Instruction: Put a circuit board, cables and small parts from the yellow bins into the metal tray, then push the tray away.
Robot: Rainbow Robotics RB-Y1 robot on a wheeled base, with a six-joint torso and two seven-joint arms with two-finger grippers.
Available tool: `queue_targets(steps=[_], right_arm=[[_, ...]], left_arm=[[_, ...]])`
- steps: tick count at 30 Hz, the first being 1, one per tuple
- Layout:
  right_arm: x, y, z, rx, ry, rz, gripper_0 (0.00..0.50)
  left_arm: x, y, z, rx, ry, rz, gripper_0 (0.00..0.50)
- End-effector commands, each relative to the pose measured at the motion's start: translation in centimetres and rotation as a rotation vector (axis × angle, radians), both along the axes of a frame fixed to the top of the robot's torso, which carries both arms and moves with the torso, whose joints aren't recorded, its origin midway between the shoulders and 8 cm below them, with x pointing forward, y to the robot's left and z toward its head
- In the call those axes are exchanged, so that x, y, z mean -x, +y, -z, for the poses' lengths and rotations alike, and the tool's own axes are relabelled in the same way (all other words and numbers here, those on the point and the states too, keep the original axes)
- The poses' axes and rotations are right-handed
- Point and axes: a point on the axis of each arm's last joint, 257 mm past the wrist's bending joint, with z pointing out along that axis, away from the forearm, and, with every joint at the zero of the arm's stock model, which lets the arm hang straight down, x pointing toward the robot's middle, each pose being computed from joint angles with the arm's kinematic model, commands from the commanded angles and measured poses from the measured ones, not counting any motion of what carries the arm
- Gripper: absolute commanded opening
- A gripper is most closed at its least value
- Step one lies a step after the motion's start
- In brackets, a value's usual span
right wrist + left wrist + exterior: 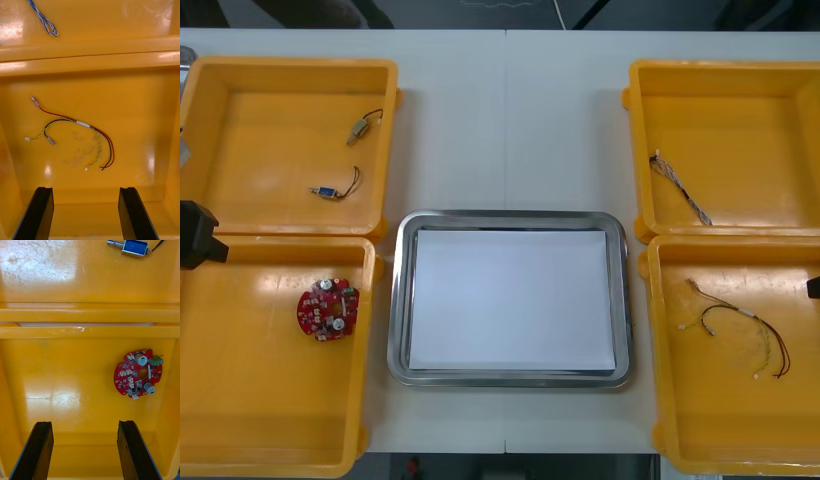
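— Which step?
— The first pick, I'd say. Left gripper (85, 422) hangs wide and empty over its near yellow bin (56, 390), round red circuit board (138, 372) just ahead; right gripper (85, 188) likewise above the red-and-yellow cable (83, 124). Metal tray (395, 300) holds nothing.
— Next?
— Descend squarely onto the board's edges.

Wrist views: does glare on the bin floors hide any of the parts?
Left wrist view: a bright patch lies on the bin floor beyond the open left tool, beside the circuit board, not on it. Right wrist view: small glints beyond the open right tool flank the red and yellow cable, which reads whole. Front view: the rim of the metal tray mirrors light.
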Motion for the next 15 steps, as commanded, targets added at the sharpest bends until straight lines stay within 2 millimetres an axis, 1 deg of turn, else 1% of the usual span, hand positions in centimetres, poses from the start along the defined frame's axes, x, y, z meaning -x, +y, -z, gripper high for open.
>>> queue_targets(steps=[1, 15], right_arm=[[-0.42, -0.16, -1.55, 0.054, -0.030, -0.029, 0.500], [-0.42, -0.16, -1.55, 0.054, -0.030, -0.029, 0.500]], left_arm=[[0.26, 1.03, -1.07, -0.047, -0.022, 0.031, 0.500], [0.26, 1.03, -1.07, -0.047, -0.022, 0.031, 0.500]])
